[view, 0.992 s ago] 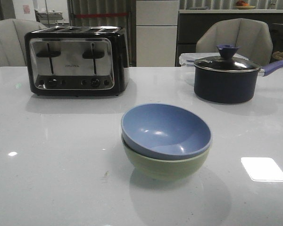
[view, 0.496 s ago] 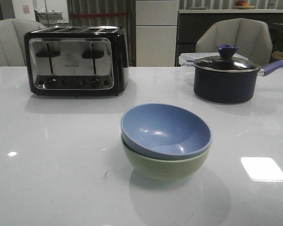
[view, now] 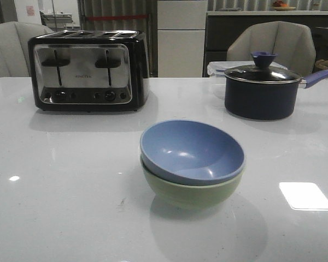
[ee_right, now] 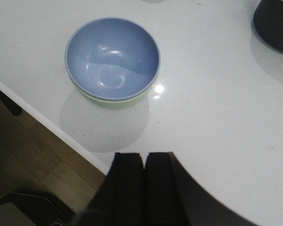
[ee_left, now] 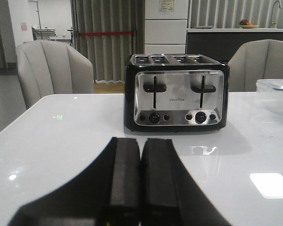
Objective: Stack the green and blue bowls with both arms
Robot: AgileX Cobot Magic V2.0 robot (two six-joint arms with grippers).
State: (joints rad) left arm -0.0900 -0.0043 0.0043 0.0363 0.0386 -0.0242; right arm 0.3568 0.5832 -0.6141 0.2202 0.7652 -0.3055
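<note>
White table (view: 60, 207), blue bowl (view: 192, 151) nested in green bowl (view: 192, 192), floor (ee_right: 33, 155) visible from right wrist

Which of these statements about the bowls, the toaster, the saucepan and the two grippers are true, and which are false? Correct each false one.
1. The blue bowl sits inside the green bowl. True.
2. The left gripper holds a bowl. False: it is shut on nothing, facing the toaster.
3. The saucepan has its lid on. True.
4. The right gripper is open around the stack. False: it is shut, apart from the bowls.
</note>
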